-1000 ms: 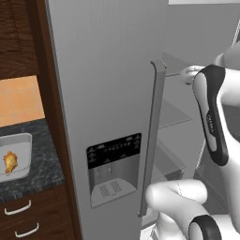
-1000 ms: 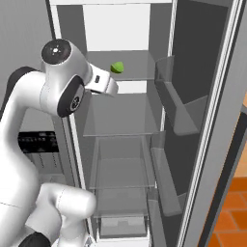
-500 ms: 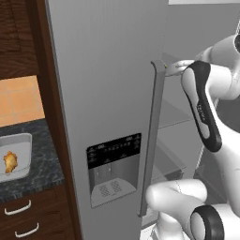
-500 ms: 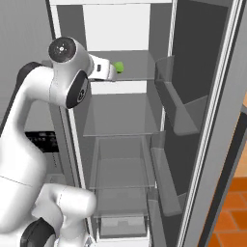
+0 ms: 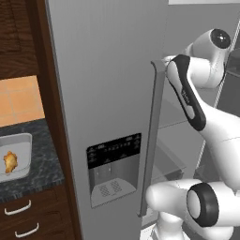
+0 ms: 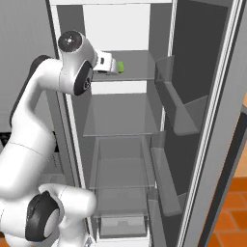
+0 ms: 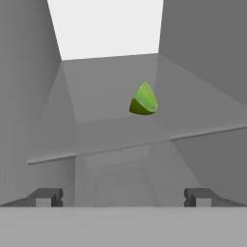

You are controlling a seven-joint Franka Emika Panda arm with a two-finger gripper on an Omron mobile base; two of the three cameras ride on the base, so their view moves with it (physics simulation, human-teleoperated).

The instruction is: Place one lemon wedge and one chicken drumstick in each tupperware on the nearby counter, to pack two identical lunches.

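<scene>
A small yellow-green lemon wedge [image 7: 144, 101] lies on the top glass shelf of the open fridge, also seen as a lemon wedge [image 6: 120, 66] just past the hand. My gripper [image 7: 123, 197] is open, level with that shelf's front edge, with the wedge ahead of it and slightly right, untouched. The gripper [image 6: 115, 65] sits at the shelf's left front. On the black counter [image 5: 44, 171] at far left stands a light-grey tupperware [image 5: 26, 143] holding one orange-brown chicken drumstick [image 5: 9, 161].
The fridge's left door [image 5: 108, 93] with its ice dispenser stays closed beside my arm. Glass shelves [image 6: 120, 116] and a lower drawer sit under the top shelf. The open right door carries door bins [image 6: 181, 108]. Dark drawers with silver handles [image 5: 18, 208] are under the counter.
The arm has swung up and forward, bringing the hand from below and left of the top shelf up to the lemon wedge. The jaws stayed open.
</scene>
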